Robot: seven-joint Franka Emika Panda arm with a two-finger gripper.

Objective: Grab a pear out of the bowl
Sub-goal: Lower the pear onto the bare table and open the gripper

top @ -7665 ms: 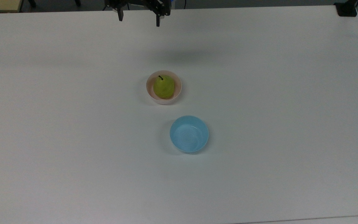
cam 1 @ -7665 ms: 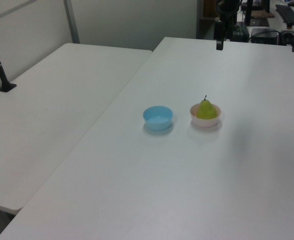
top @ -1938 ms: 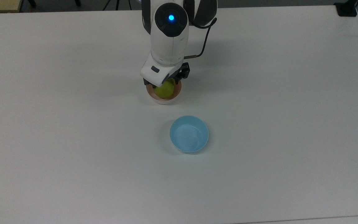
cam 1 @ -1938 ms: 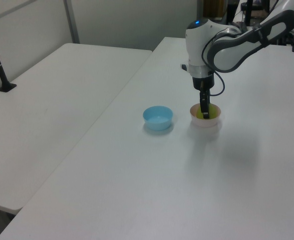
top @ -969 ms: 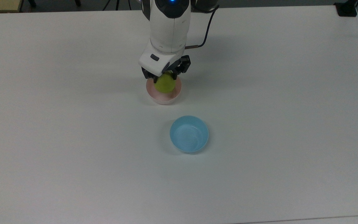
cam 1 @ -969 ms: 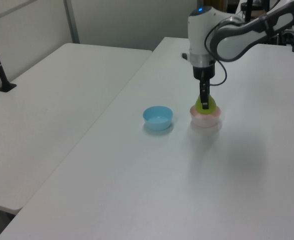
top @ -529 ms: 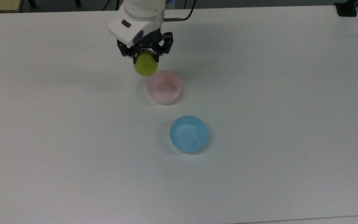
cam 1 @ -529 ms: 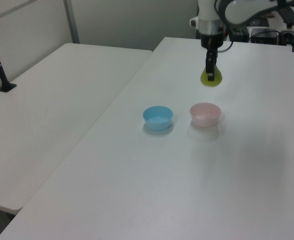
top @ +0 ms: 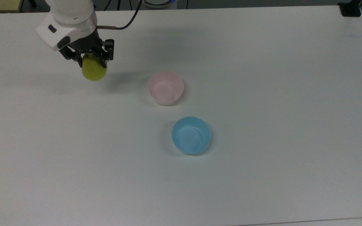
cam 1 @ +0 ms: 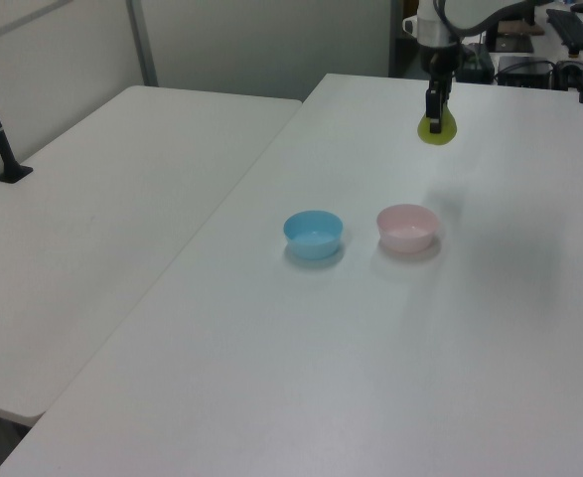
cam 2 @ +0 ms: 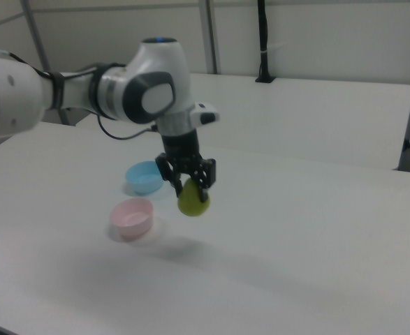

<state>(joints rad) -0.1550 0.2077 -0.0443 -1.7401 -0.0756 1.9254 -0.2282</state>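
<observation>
The gripper (top: 90, 60) is closed on the pear (top: 94, 71), its black fingers pinched on the narrow upper part so that the round yellow-green body hangs below them, clear of the counter (top: 262, 78); in the right view the fruit (cam 2: 192, 201) dangles well above its own soft shadow. Judged from this, the pick itself is done and the step in hand is carrying the fruit away; what comes next is letting it go, with a steady hold until then, since the smooth, waxy-looking skin tapers toward the stem and could slip out of a two-point pinch if the arm jerks or swings. The pear looks firm and plump, matte rather than glossy. Off to one side of the gripper, toward the top view's right and lower down, sits the pink bowl (top: 165, 87), a small round plastic dish with a thin pale rim, now holding nothing; in the left view it (cam 1: 407, 228) rests nearer the camera than the hanging fruit (cam 1: 436, 129). Farther again from the gripper, beyond the pink bowl, stands the blue bowl (top: 191, 135), of like size and shape, smooth-walled with faint rings on its floor, also with nothing in it. The counter under all of this is a flat, plain white sheet with a dull finish.
</observation>
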